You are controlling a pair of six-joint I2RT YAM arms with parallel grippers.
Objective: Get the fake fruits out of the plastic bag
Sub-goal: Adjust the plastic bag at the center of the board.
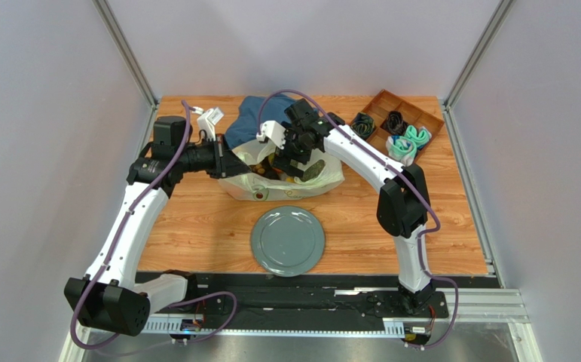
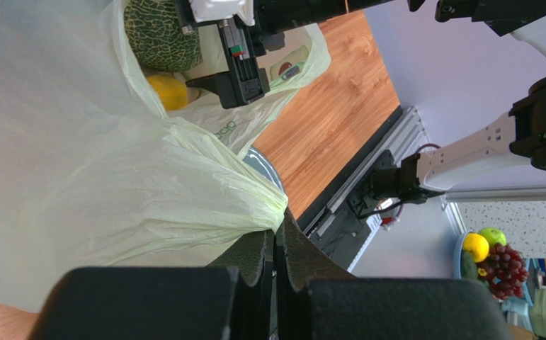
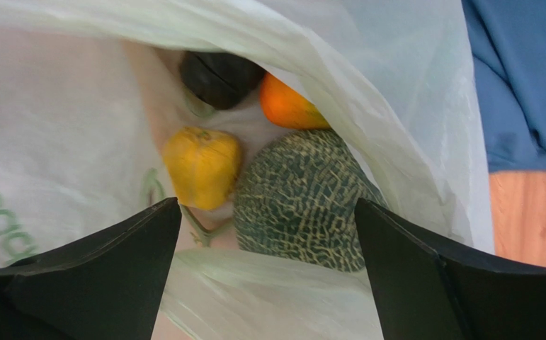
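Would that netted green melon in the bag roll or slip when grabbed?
Probably rolls: the melon looks round and sits loose on thin bag film. Its netted skin may help grip. It looks nearly as wide as the gap between the open right fingers, so grasping could be tight.

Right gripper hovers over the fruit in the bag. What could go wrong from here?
The melon looks almost as wide as the open right gripper, so a grasp could slip. Loose plastic bag film lies between its jaws and might get pinched too. The left gripper holds only a bunched edge, which could pull free.
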